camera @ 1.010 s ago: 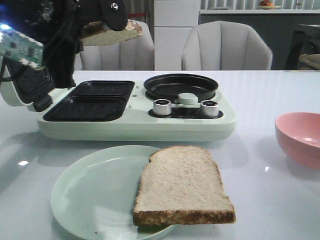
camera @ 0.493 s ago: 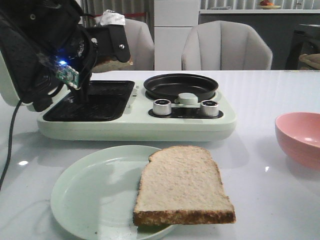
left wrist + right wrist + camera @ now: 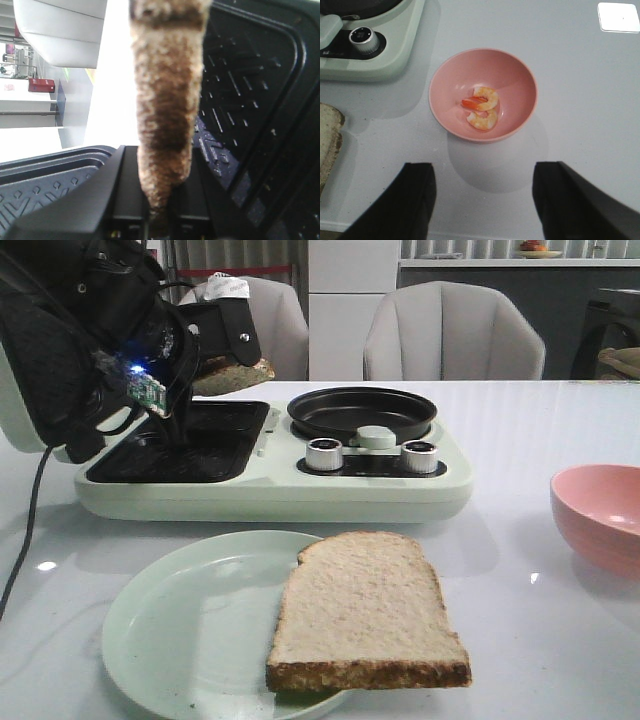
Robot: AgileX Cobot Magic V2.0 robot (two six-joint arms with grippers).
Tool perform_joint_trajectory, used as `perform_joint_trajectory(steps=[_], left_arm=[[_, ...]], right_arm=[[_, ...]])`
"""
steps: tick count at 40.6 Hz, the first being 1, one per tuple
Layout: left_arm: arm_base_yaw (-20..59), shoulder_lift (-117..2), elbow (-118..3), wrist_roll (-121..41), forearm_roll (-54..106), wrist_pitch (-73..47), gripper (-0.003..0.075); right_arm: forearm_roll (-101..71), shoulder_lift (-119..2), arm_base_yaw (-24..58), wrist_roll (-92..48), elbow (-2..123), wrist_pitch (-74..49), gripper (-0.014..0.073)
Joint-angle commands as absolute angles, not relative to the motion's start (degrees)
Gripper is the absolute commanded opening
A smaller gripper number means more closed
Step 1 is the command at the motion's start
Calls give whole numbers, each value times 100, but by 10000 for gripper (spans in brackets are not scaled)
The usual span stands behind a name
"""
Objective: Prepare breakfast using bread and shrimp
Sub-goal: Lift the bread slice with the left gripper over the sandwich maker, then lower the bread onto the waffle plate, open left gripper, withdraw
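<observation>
Front view: one slice of bread (image 3: pixel 232 373) is held clamped in the jaws of the left gripper (image 3: pixel 205 350) above the open grill plates (image 3: pixel 190 445) of the pale green breakfast maker (image 3: pixel 270 485), tilted and not yet laid down. In the left wrist view the same slice is seen edge-on, its brown crust (image 3: pixel 167 100) pinched between the jaws, with the ridged black plate close behind it. A second slice (image 3: pixel 365 615) is left lying half on the pale green plate (image 3: pixel 170 630) at the near edge of the bench (image 3: pixel 520 640), its crust overhanging the rim. The round black pan (image 3: pixel 362 410) on the maker is seen empty, as far as the view allows. The pink bowl (image 3: pixel 483 95) is shown in the right wrist view with two curled orange-pink shrimp (image 3: pixel 482 107) lying at its bottom, touching each other. The right gripper (image 3: pixel 482 200) is held released, its jaws spread wide and nothing between them, hanging above the bench just short of the bowl. The task is judged to be at an early stage: no bread is yet on the grill, the second slice is untouched, and the shrimp are not yet taken from the bowl.
</observation>
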State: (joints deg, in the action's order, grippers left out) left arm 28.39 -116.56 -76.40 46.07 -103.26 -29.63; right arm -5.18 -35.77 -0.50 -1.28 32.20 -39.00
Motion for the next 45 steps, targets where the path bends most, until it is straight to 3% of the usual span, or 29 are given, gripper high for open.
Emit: perform_joint_trajectory(steps=[1, 6, 16, 28, 45], left_arm=[[2798, -11338, -7837, 4648, -10643, -3187, 104], [2775, -11338, -7837, 4648, -10643, -3292, 125], [2775, -11338, -7824, 4648, -10643, -3315, 319], [2873, -11338, -7824, 4648, -10643, -3320, 468], [3255, -11293, -7824, 4658, -10643, -3771, 498]], right_arm=[[-528, -3622, -89, -152, 3422, -3530, 526], [-528, -3622, -89, -152, 3422, -3530, 526], [-528, -3622, -89, -152, 3422, -3530, 526], [-528, -3622, -89, -152, 3422, -3530, 526], [-528, -3622, -89, -152, 3422, -3530, 526]])
